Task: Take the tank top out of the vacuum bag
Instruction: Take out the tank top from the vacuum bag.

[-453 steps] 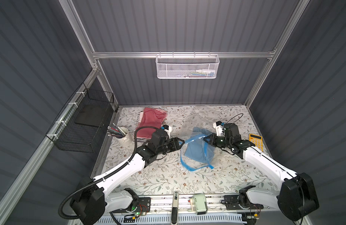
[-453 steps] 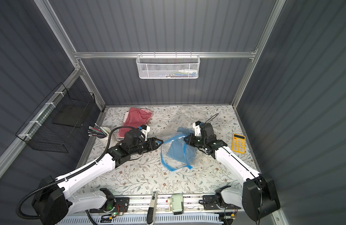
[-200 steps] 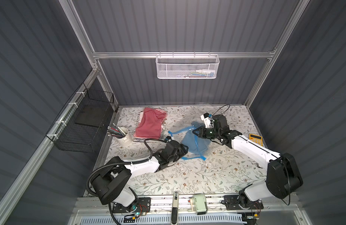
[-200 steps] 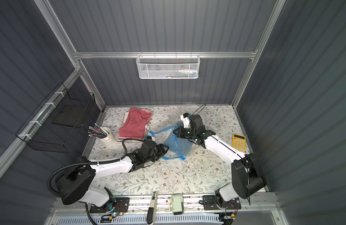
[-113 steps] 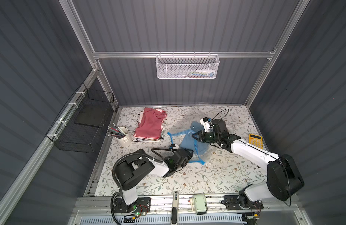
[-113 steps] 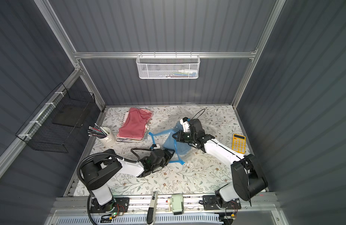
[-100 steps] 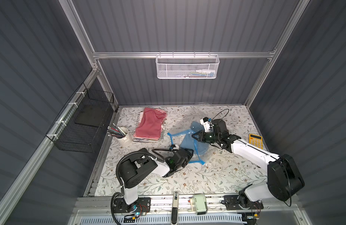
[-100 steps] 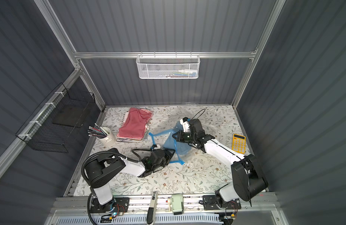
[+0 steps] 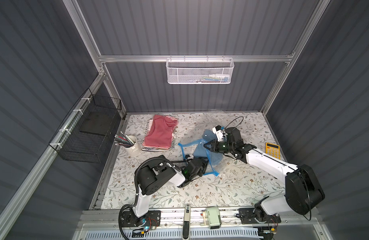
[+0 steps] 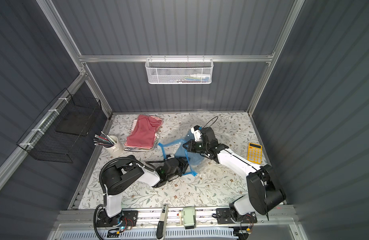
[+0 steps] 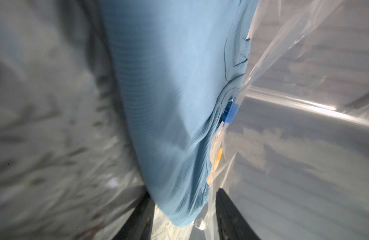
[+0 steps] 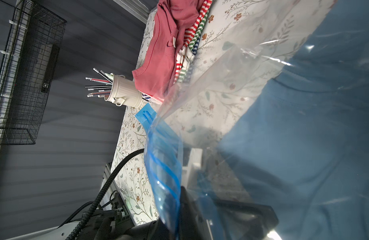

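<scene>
Cream cloth printed with leafy sprigs covers the table [image 9: 231, 187]. Near its middle lies the vacuum bag [image 9: 197, 131], a large sack of clear, crinkly, glossy film. Its mouth is edged by a bright blue zip strip [image 12: 162, 162] that curls open. Inside the bag, bunched toward that mouth, sits the tank top [image 9: 215, 159], a soft pale-blue ribbed knit with stitched hems. At the bag's upper lip, the right gripper [image 9: 206, 145] is pressed together on the film beside the zip strip, holding the mouth lifted. The left gripper [image 11: 185, 216] reaches into the mouth. In the left wrist view its jaws stand spread on either side of the tank top's rounded fold, not clamped on it. To do this step well, the left jaws should probably close on knit alone, with no film caught between. They can then draw it straight out through the mouth while the right holds the lip high. Smallest, a round valve cap [image 11: 229, 113] of hard blue plastic presses against the fabric inside the bag and might snag it.
</scene>
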You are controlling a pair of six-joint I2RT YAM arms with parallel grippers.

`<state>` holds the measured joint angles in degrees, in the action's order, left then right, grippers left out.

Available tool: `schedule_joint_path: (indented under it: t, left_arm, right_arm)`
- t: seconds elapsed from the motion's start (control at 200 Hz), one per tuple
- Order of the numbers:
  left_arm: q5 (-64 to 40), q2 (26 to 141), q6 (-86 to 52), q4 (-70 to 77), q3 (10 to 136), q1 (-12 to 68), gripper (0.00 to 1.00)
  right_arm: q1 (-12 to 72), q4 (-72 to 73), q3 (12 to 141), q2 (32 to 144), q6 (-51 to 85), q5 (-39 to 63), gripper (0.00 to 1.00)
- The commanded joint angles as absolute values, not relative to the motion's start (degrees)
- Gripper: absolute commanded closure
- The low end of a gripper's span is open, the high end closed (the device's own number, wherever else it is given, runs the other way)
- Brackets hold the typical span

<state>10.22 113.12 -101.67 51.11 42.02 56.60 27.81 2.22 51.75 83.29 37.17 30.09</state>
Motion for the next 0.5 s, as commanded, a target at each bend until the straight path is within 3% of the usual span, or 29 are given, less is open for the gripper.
schedule_joint_path:
  t: [0.0,0.39,0.44,0.495]
  left_arm:
    - [9.08,115.06,-102.92,46.59,43.38,56.76,0.51]
    - [10.75,117.50,-100.24,48.28,47.05,54.34,0.55]
    - [10.65,117.46,-99.10,48.03,47.96,54.15,0.62]
    - [10.48,117.56,-98.14,47.88,48.78,53.91,0.80]
  right_arm:
    - [28.20,2.93,52.10,82.43,37.44,30.93,1.00]
    - [29.18,2.56,52.21,81.85,38.56,30.50,1.00]
    - [29.23,2.69,52.05,81.59,38.68,30.36,1.00]
    - [29.19,2.60,51.87,81.34,38.67,30.02,1.00]
